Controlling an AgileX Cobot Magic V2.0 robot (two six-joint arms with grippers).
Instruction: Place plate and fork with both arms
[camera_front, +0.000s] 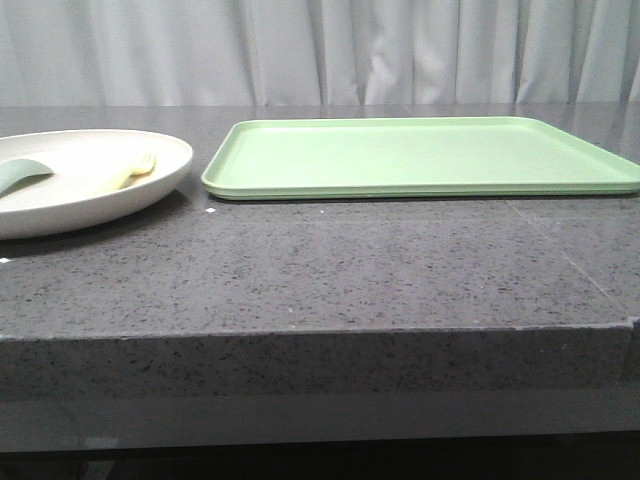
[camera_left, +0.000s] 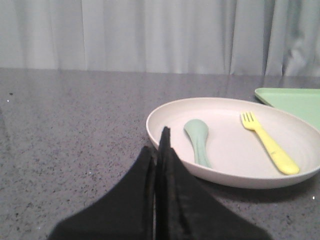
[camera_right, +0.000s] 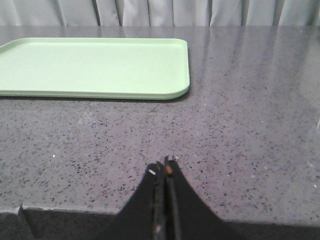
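While neither hand had yet touched anything, the plate (camera_front: 80, 180) sat on the grey surface (camera_front: 320, 270) at about nine o'clock of the front view, just beside the tray (camera_front: 420, 158), whose flat bed held nothing. That bare tray was, by my judgement, where plate and fork were meant to go, which would explain why it lay so near the plate.

Inside the plate lay the fork (camera_left: 268, 142) and a green-grey spoon (camera_left: 198, 140), side by side but apart. In the left wrist view the fork's long axis ran from eleven o'clock to five o'clock, tines at the eleven end, away from the camera, handle toward the near rim. That handle seemed the easier end to pinch.

The left hand (camera_left: 161, 145) hung just short of the plate's near rim, its fingers pressed together and empty. The right hand (camera_right: 166, 172) was likewise clenched on nothing, low over bare surface, the tray's corner ahead at about half past twelve.
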